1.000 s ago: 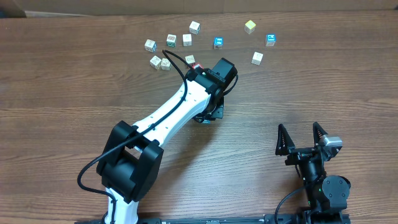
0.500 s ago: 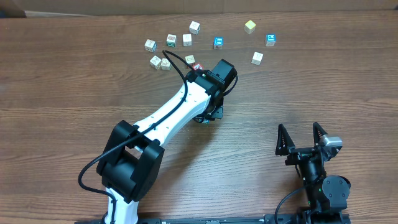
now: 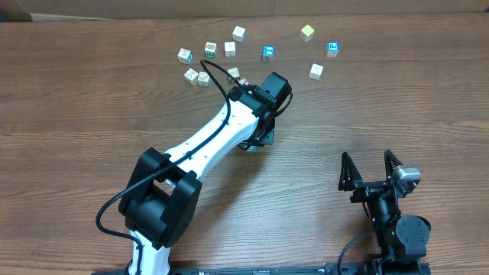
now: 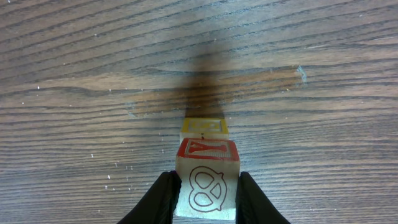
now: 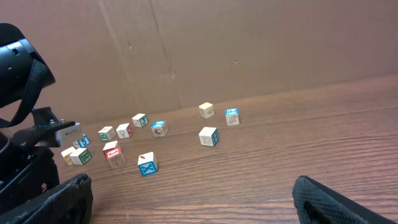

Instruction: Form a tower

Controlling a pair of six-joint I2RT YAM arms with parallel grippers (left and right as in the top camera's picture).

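Left tool [image 4: 208, 188] clamped on a red-printed pale wooden cube [image 4: 207, 169] atop a yellow-printed wooden cube [image 4: 204, 126]; right tool [image 3: 368, 171] has its fingers spread apart.

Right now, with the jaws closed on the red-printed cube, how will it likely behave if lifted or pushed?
The red-printed cube looks like rigid wood, so the left gripper probably won't deform it. Its flat sides suit a steady hold without rolling. It looks small and likely light, so a push would probably slide it.
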